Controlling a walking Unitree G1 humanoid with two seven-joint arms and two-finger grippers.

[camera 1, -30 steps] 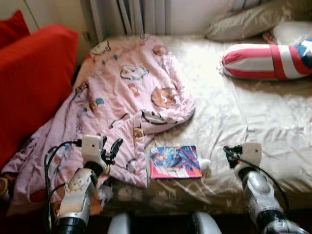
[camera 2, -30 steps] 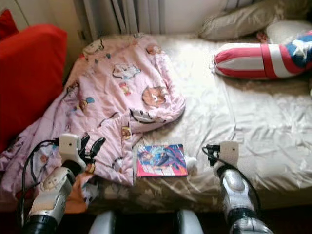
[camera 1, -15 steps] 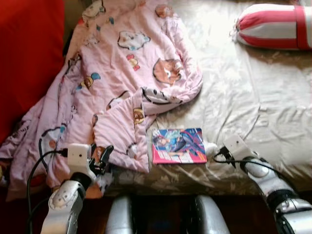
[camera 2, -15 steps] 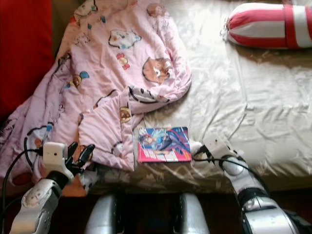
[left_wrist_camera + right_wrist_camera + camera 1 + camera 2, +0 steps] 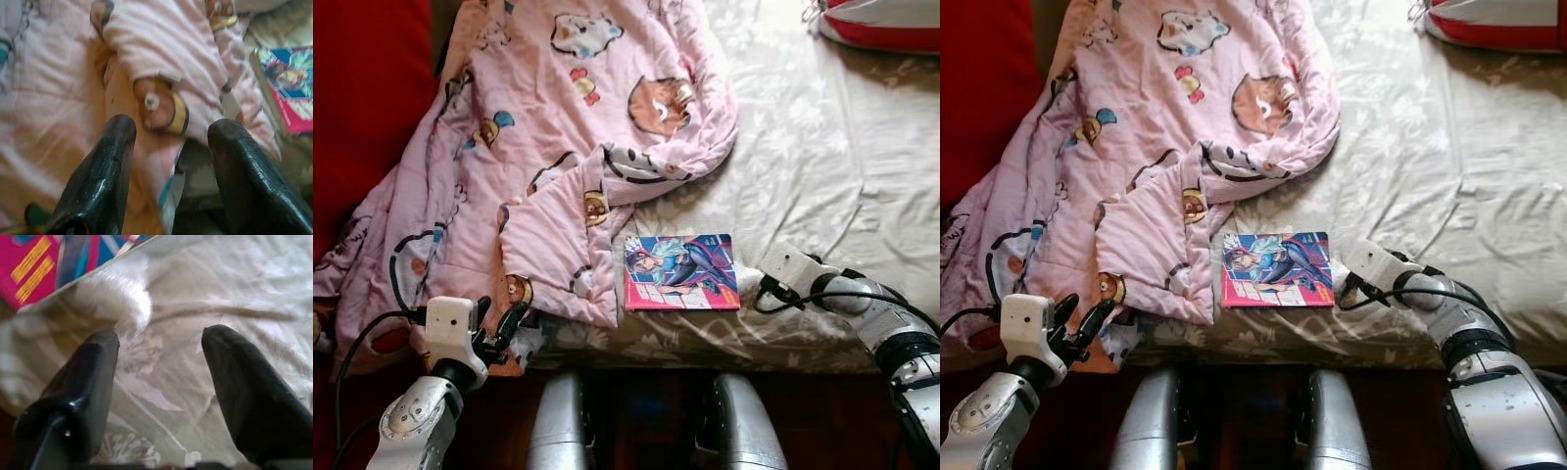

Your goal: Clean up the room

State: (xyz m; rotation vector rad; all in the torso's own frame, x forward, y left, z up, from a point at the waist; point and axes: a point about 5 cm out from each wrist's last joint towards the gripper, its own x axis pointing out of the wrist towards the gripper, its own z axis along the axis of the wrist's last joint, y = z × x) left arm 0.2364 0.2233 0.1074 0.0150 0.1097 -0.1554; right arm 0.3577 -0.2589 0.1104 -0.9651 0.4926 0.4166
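Observation:
A colourful book (image 5: pixel 680 271) lies flat on the beige bed sheet (image 5: pixel 822 157) near the front edge. A small white fluffy thing (image 5: pixel 117 296) sits against the book's right edge. My right gripper (image 5: pixel 751 287) rests low on the sheet just right of the book, open, with its fingertips around the fluffy thing's near side. A pink cartoon blanket (image 5: pixel 558 127) is rumpled over the bed's left half and hangs off the front. My left gripper (image 5: pixel 499 315) is open at that hanging corner, holding nothing; the blanket's fold (image 5: pixel 161 73) lies just ahead of its fingers.
A red sofa (image 5: pixel 362 98) stands close on the left of the bed. A red and white striped pillow (image 5: pixel 891 20) lies at the far right. My own legs (image 5: pixel 558 421) stand against the bed's front edge.
The camera has tilted down and closer to the bed. My right gripper has swung left and down onto the sheet beside the book. My left arm has dropped lower by the blanket's corner.

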